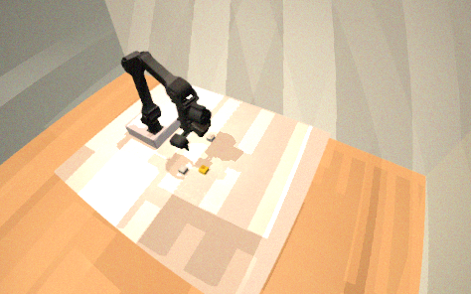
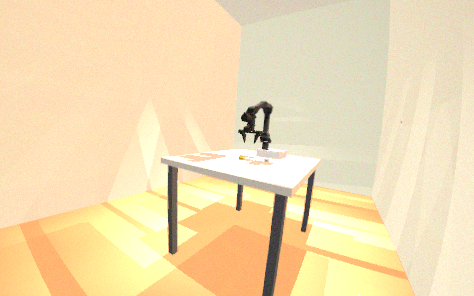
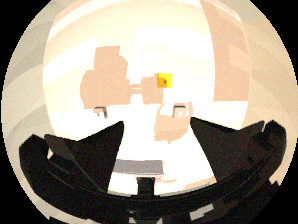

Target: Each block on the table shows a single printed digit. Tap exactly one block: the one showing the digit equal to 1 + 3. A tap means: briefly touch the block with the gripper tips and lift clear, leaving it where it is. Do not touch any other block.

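Note:
A yellow block lies on the table, its dark digit unreadable. A pale block lies near it, to its lower right in the wrist view. Another pale block lies apart, at the left in the wrist view. I cannot read the digits on the pale blocks either. My gripper is open and empty, above the table and touching no block. In the wrist view all three blocks show beyond or beside the fingertips.
The arm's pale base slab stands on the table, at the bottom of the wrist view. Patchy light and brownish shadows fall across the tabletop around the blocks.

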Robot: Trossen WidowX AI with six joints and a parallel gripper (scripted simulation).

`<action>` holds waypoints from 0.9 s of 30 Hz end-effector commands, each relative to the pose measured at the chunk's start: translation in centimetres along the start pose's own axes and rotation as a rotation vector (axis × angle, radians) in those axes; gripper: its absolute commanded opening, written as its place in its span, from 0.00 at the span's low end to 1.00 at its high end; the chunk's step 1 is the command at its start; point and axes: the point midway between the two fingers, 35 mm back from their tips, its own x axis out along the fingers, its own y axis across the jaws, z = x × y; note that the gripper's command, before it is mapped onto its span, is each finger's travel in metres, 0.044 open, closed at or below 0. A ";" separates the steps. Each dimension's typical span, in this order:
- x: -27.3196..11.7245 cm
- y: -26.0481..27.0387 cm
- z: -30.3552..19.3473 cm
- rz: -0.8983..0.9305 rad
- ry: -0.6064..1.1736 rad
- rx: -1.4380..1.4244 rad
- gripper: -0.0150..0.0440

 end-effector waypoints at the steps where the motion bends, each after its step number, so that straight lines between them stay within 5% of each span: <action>1: 0.0 4.4 -0.1 0.006 0.003 0.006 0.93; 11: -0.2 13.8 -2.4 0.022 0.032 0.050 0.93; 27: -0.2 14.2 -2.5 0.022 0.033 0.051 0.93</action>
